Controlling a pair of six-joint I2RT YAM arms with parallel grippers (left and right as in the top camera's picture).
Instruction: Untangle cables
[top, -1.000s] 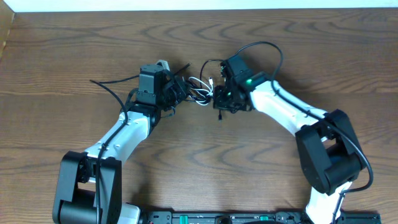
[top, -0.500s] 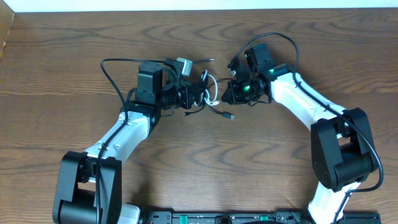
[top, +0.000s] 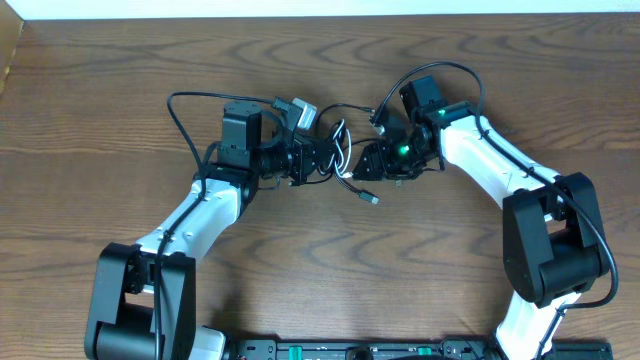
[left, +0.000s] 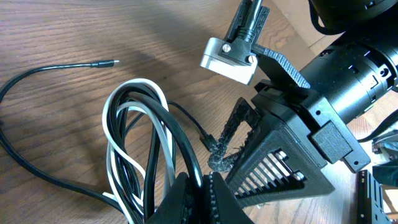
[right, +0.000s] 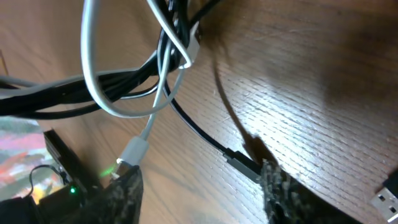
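My left jaws: pressed together on the tangled bundle, thin black cord (left: 183, 149) looped through thin white cord (right: 87, 50). The bundle is held up mid-width over the brown wooden tabletop (top: 100, 80), nearer its far edge. My right jaws: just right of the bundle, spread, pinching nothing. A black plug hangs from the bundle between them.

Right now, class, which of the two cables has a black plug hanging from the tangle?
The black cable: its plug hangs from the held tangle, close to it, while the white cable stays looped inside it.
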